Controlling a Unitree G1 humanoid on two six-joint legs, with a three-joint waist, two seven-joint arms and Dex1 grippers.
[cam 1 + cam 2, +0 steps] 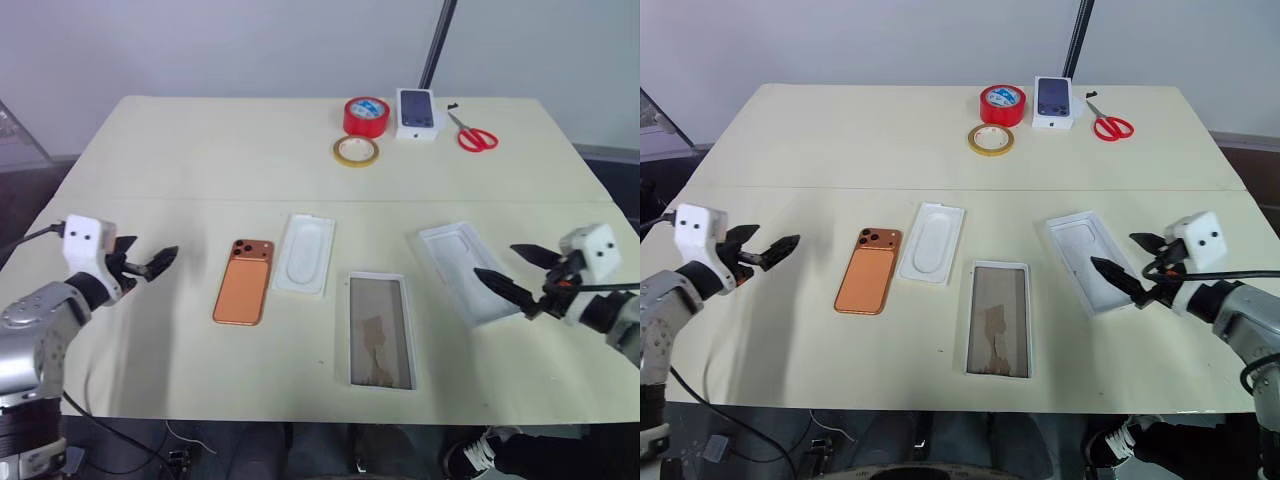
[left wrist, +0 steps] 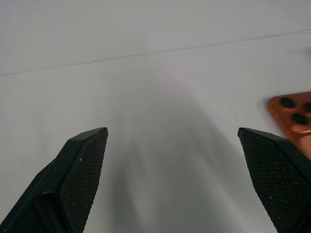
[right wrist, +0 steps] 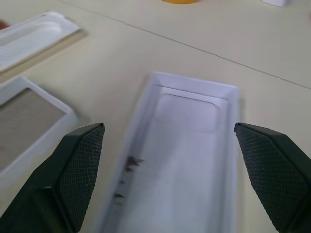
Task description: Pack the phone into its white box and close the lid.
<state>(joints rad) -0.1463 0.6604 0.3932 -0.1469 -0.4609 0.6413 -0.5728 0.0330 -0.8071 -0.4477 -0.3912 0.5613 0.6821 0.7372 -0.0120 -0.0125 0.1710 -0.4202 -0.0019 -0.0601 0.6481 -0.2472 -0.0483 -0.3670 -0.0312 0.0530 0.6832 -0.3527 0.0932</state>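
Observation:
The orange-copper phone (image 1: 243, 280) lies back up on the cream table (image 1: 200, 150), left of centre, and also edges into the left wrist view (image 2: 291, 114). The white box (image 1: 380, 330) with its brownish floor sits open near the front edge. The lid (image 1: 465, 270) lies hollow side up to the right. My left gripper (image 1: 150, 255) hovers open to the left of the phone, holding nothing. Just above the lid's near end my right gripper (image 1: 497, 260) is open and empty; the lid (image 3: 189, 145) spreads between its fingers.
A thin white moulded tray (image 1: 304, 254) lies between the phone and the box. At the far edge are a red tape roll (image 1: 366, 115), a yellow tape ring (image 1: 355, 151), a small white box picturing a dark phone (image 1: 418, 112) and red scissors (image 1: 475, 135).

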